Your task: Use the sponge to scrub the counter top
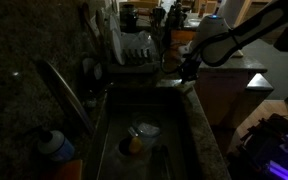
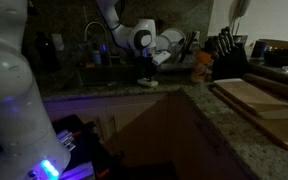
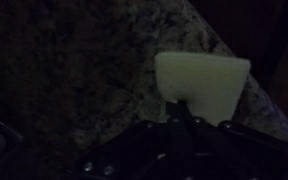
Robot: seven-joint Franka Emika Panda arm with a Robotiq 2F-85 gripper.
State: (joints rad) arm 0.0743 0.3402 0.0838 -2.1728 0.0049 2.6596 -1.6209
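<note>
Sponge [image 3: 202,85], wrist view: a pale yellowish block, matte and soft-looking, with a straight far edge and rounded corners. It lies flat on the bench [image 3: 74,70], near the slab's diagonal edge. My jaws are closed tight on the sponge's near edge, and the dark fingertips [image 3: 183,108] bite a small notch into it. The bench is dark brown-grey granite, finely speckled, with a dull sheen.

Exterior view over the sink: my arm [image 1: 234,35], white and smooth-shelled, reaches in from the right. My jaws point down onto the narrow granite strip of the bench [image 1: 202,130], just beside the far corner of the sink [image 1: 104,130]. The sponge is under the jaws there and is too dim and small to make out. In the basin a round pale dish [image 1: 145,129] sits just beside a brighter yellow-orange object [image 1: 132,145]. A curved metal faucet [image 1: 62,88] stands along the left side. White plates stand upright in a rack [image 1: 134,48] behind.

Exterior view across the room: my arm [image 2: 134,38] bends down to the bench rim by the right-hand corner of the sink. The jaws are low against the stone, and the sponge shows as a pale block under them. The bench [image 2: 234,135] runs on to the right, glossy and speckled. There it carries a light tan wooden cutting board [image 2: 249,95] with a dark knife block [image 2: 224,58] behind it.
</note>
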